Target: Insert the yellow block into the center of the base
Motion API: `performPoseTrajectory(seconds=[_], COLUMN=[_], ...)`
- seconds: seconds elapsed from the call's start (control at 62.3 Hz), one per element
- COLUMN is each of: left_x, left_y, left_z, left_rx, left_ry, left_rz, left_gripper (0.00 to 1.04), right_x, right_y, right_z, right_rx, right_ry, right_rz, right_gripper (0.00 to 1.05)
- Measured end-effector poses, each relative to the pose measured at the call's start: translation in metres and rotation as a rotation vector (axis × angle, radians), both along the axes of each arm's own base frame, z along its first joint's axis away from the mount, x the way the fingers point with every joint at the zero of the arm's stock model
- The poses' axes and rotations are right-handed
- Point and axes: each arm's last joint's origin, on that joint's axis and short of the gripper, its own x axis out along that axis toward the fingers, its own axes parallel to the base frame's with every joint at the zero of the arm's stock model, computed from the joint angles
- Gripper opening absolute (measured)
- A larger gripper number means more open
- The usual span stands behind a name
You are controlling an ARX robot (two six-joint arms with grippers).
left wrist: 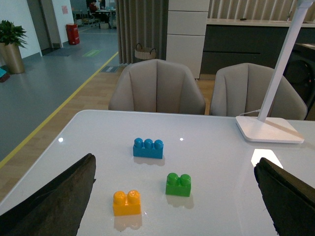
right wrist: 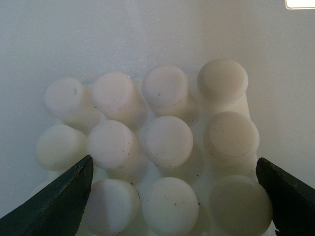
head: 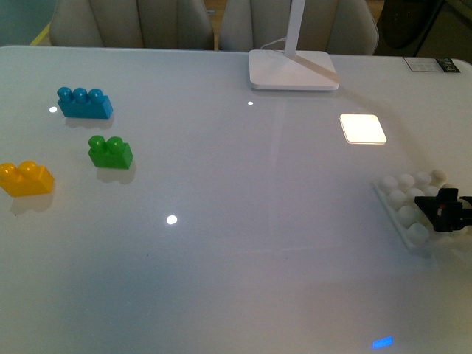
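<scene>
The yellow block (head: 26, 178) is a glossy, translucent-looking brick with two round studs. It sits at the left edge of the front view on the smooth, reflective white table (head: 236, 258), well apart from the base (head: 402, 193). The base is a matte white square plate of rounded studs, lying at the right edge of the frame and turned at an angle.

The right gripper (head: 442, 209) is at the base's near right side. Its dark fingers (right wrist: 59, 196) are spread wide with the studs between them, and they hold nothing. The left gripper (left wrist: 174, 163) is also spread wide and empty.

A green two-stud brick (head: 110, 152) lies just up and right of the yellow block. A blue three-stud brick (head: 85, 102) lies further up the frame. A smooth white lamp foot (head: 293, 70) stands at top centre. The table between the block and the base is bare.
</scene>
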Motion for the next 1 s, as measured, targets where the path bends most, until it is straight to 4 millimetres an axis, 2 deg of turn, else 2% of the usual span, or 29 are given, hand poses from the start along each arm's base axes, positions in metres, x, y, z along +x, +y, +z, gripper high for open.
performPoseTrajectory(seconds=[0.353, 0.642, 0.996], left_x=[0.000, 0.000, 0.000], left_y=[0.000, 0.000, 0.000], left_z=[0.000, 0.000, 0.000], left_rx=[0.000, 0.000, 0.000], left_ry=[0.000, 0.000, 0.000], left_rz=[0.000, 0.000, 0.000], left_gripper=[0.97, 0.97, 0.97], right_x=[0.031, 0.063, 0.086], right_y=[0.055, 0.132, 0.185], right_z=[-0.001, 0.000, -0.002], right_rx=[0.039, 0.047, 0.022], right_ry=[0.002, 0.033, 0.050], right_rz=[-0.010, 0.154, 0.287], right_gripper=[0.96, 0.96, 0.96])
